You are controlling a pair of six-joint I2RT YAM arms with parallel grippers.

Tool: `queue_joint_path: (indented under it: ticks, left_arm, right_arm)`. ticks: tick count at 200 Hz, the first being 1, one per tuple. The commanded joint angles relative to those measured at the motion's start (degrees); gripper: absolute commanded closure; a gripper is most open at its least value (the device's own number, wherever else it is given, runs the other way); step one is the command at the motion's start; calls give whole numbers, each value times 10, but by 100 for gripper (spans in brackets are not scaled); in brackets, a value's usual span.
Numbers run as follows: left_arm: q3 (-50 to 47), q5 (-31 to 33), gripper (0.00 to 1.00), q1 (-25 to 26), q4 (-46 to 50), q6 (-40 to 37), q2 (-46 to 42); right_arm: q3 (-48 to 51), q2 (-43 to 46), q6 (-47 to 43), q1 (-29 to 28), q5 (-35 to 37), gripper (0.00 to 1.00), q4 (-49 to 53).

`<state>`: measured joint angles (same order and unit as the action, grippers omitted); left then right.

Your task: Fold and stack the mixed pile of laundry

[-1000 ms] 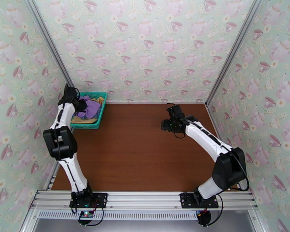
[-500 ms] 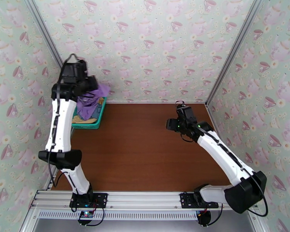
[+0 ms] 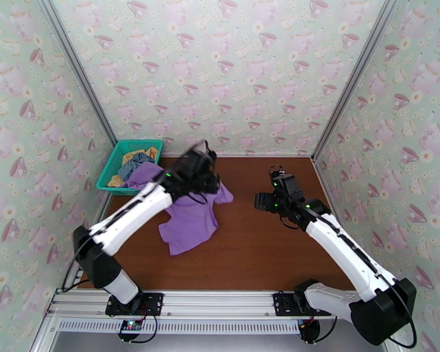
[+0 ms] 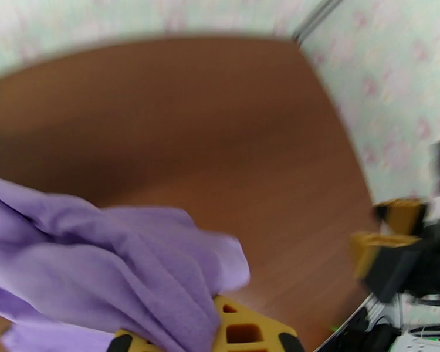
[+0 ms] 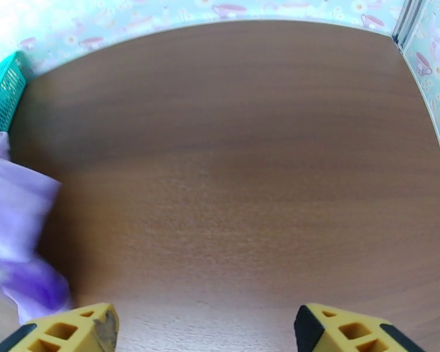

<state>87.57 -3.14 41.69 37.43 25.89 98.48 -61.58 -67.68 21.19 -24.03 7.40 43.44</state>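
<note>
Noting the shirt [image 3: 190, 221] down on the table [image 3: 267, 253], left of centre, no longer hanging above the basket [image 3: 139, 142] as half a second ago. Tracing its long axis from the far end, under the left gripper [image 3: 211, 183], toward the near edge, leaning a little left, with one flap reaching back to the basket's near corner. Finding purple cloth draped over and between that gripper's jaws in the left wrist view; cannot tell through the blur whether pinched or let go. Marking the left arm [image 3: 132, 215] swung from the far-left corner to mid-table. Leaving the grey-blue piece [image 3: 135, 159] and mustard piece [image 3: 129, 149] in the basket. Spotting the right gripper [image 5: 205, 332] well apart to the right, above bare brown wood, jaws spread wide, holding nothing. Closing round with teacup-papered walls [image 3: 220, 66] on three sides.
</note>
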Motion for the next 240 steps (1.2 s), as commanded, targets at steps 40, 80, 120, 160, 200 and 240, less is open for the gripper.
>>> queue_joint_path:
  ticks: [40,80,120,160,200,240]
  left_arm:
    - [73,-21,18,45,-94,2,140]
    - [59,118,13,44,-2,-11,39]
    - [-39,201,19,4,204,89,-99]
    - [-296,132,19,-45,129,173,-218]
    - [-453,80,23,-84,5,207,-218]
    - [-494,59,26,-92,-59,204,-129]
  right_arm:
    - [21,-11,3,-1,-5,9,24]
    - [63,-15,58,-22,-115,13,-14]
    - [119,-85,178,-108,-167,18,-171]
    - [66,-196,214,-116,-125,18,-229]
    - [-28,-297,208,-115,-64,21,-207]
    - [-103,-396,206,-102,-41,28,-186]
